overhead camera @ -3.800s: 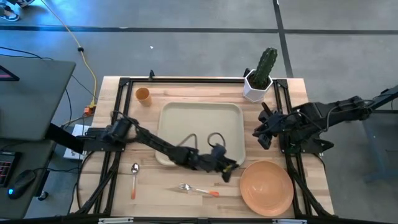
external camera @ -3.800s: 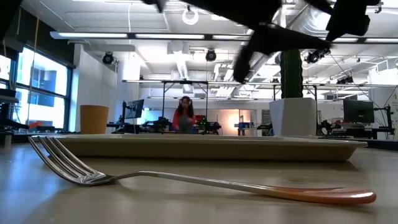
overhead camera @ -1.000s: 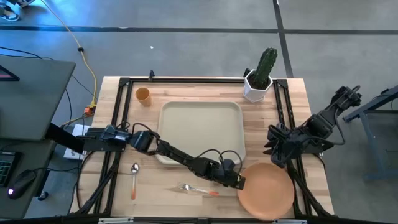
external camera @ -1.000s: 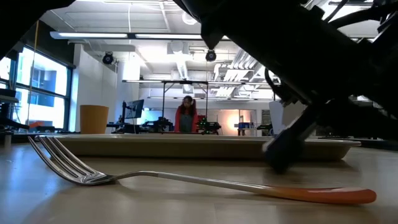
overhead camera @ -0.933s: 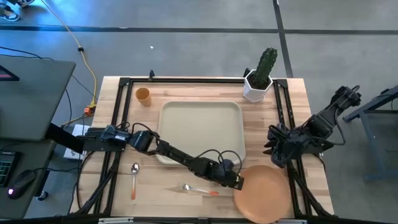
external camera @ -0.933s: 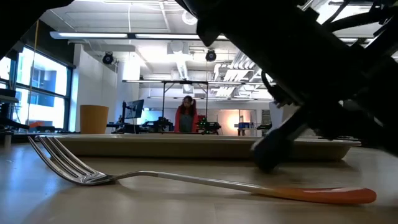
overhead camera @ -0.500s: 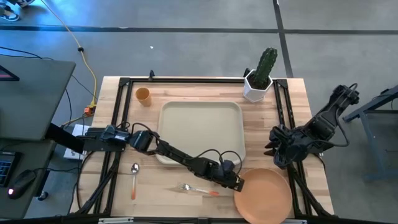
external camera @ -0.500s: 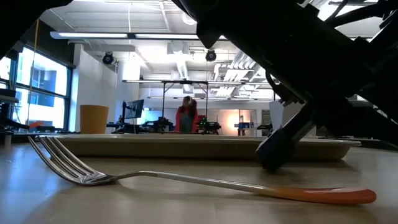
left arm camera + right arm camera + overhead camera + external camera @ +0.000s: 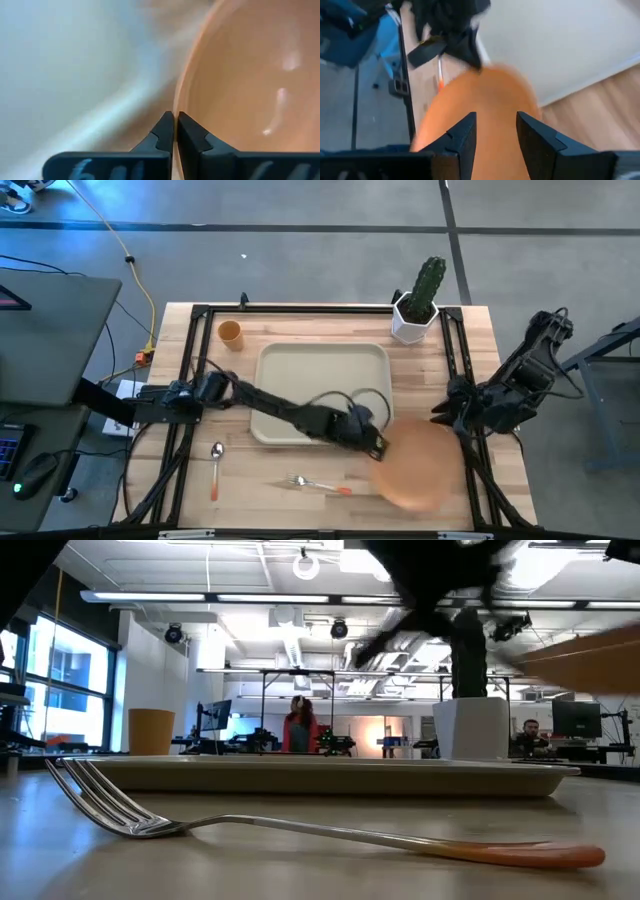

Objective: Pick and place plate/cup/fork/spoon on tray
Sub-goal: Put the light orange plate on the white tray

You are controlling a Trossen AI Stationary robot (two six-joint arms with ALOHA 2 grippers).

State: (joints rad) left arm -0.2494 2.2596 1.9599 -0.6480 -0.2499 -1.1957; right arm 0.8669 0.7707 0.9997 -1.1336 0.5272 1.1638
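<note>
The orange plate hangs blurred above the table's near right part, right of the beige tray. My left gripper is shut on its left rim. The low view shows the plate clear of the table. My right gripper stands open just beyond the plate's far edge, touching nothing. The fork lies near the front edge, and the spoon lies at the near left. At the far left corner stands the cup. My left gripper pinches the plate's rim between its two fingers, on the side of the plate nearest the tray. The fingers slant down from the table's left and lie across the rim. The plate is lifted clear of the table, slightly tilted.
A white pot with a green cactus stands at the far right corner, beyond my right arm. The tray lies bare in the table's middle. Black frame rails run along the table's left and right edges.
My left gripper first drew the plate a little toward the table's left, then rose with it and went toward the tray. The plate has come off the table and now hangs clear of it. My right arm has drawn back a little toward the right edge.
</note>
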